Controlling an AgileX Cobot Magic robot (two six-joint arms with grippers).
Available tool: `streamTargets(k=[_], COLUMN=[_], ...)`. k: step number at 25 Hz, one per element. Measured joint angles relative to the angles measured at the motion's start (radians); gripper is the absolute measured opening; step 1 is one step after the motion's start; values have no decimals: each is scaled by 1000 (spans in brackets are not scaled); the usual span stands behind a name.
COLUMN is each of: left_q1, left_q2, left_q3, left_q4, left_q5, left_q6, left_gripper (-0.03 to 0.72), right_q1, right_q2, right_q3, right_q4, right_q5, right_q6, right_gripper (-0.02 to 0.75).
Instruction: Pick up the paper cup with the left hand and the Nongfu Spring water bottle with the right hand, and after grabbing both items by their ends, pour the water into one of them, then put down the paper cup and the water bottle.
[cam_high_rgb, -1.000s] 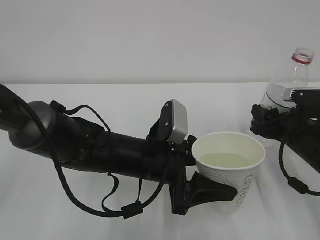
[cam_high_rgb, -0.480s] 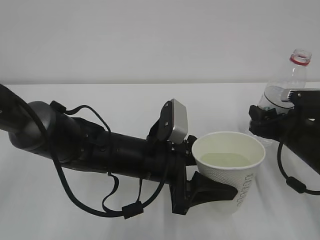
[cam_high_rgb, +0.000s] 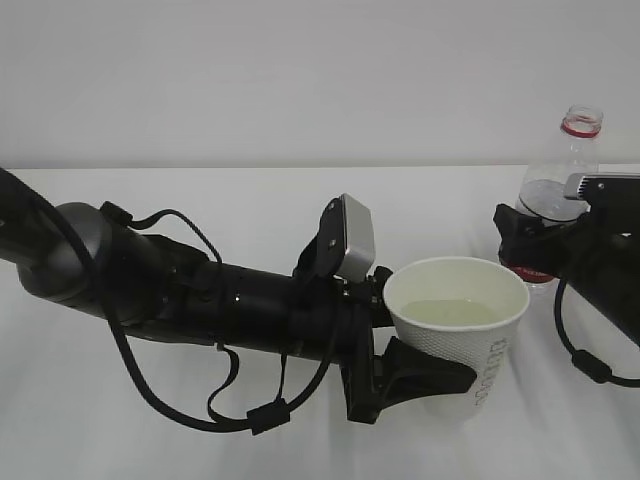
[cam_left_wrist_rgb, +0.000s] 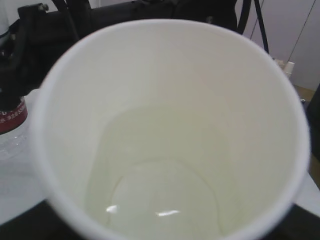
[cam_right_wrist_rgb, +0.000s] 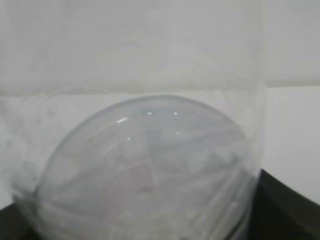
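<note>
My left gripper (cam_high_rgb: 448, 352) is shut on the paper cup (cam_high_rgb: 488, 352) and holds it upright at the lower middle of the exterior view; one black finger (cam_high_rgb: 432, 376) wraps its near side. Pale water (cam_high_rgb: 455, 312) lies in the cup, and the left wrist view looks straight down into the cup (cam_left_wrist_rgb: 165, 75) at that water (cam_left_wrist_rgb: 160, 195). The Nongfu Spring water bottle (cam_high_rgb: 562, 180) stands upright and capless at the right, its red label (cam_high_rgb: 530, 272) just under my right gripper (cam_high_rgb: 522, 245). The jaws stand open around the bottle's lower body. The bottle (cam_right_wrist_rgb: 150, 165) fills the right wrist view.
The white table (cam_high_rgb: 250, 200) runs back to a plain white wall. My left arm (cam_high_rgb: 150, 290) with looped cables lies across the left half. A cable loop (cam_high_rgb: 585, 362) hangs from the right arm by the cup's right side.
The bottle has swung from leaning right to upright while the right gripper stayed put and its jaws widened. The cup has stayed upright in the left gripper.
</note>
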Motion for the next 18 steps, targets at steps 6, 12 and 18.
streamTargets(k=[6, 12, 18], left_q1=[0, 0, 0], left_q2=[0, 0, 0], left_q3=[0, 0, 0], left_q4=[0, 0, 0], left_q5=[0, 0, 0], left_q6=[0, 0, 0], left_gripper=[507, 508, 507], right_q1=[0, 0, 0], right_q2=[0, 0, 0], right_q3=[-2, -2, 0], right_q4=[0, -10, -19], right_q5=[-2, -3, -5], right_q6=[0, 0, 0], right_gripper=[629, 629, 629])
